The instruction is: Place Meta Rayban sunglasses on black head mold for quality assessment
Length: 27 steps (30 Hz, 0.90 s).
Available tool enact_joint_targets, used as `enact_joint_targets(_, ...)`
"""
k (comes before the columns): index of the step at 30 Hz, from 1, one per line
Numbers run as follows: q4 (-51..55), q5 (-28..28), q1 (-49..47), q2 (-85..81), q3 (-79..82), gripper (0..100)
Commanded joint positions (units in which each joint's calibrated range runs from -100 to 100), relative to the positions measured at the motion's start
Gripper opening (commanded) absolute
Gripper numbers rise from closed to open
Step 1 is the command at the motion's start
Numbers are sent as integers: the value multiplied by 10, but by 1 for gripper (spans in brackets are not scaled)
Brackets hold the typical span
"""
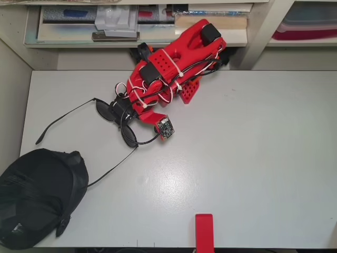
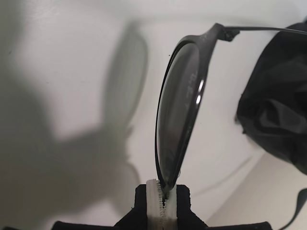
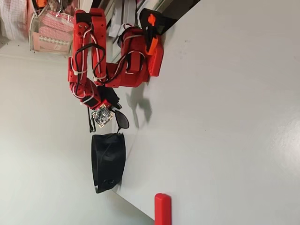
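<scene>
In the overhead view, the black head mold (image 1: 37,197) is seen at the lower left of the frame, resting on the pale tabletop (image 1: 237,158). Above and to its right, the Meta Rayban sunglasses (image 1: 113,113) are held up, their two long temple arms stretched out toward the left and lower left, one tip reaching close to the mold. At upper centre the red arm (image 1: 174,63) is seen, its end effector (image 1: 124,108) clamped on the frame near the lenses. In the wrist view, the nose bridge (image 2: 180,110) is shown pinched between the closed fingers at the bottom centre, with the mold at the right edge of the frame.

The hold is judged to be thin, on the nose bridge only, so the glasses may be twisted or dropped if a temple arm is caught on the mold's side. If the arms are not spread around the dome, the frame may be left sitting crooked or may slide off.

A red block (image 1: 204,232) is seen at the bottom centre edge.
</scene>
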Motion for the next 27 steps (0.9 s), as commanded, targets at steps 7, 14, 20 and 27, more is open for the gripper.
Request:
enact_joint_targets(7,-22,-1,-24,-9,-13,0)
enact_joint_targets(14,-22,10,-10,-8,-16,0)
enact_joint_targets(20,-24,11,6,17,-24,0)
enact_joint_targets(27,-24,10,7,132,-97,0)
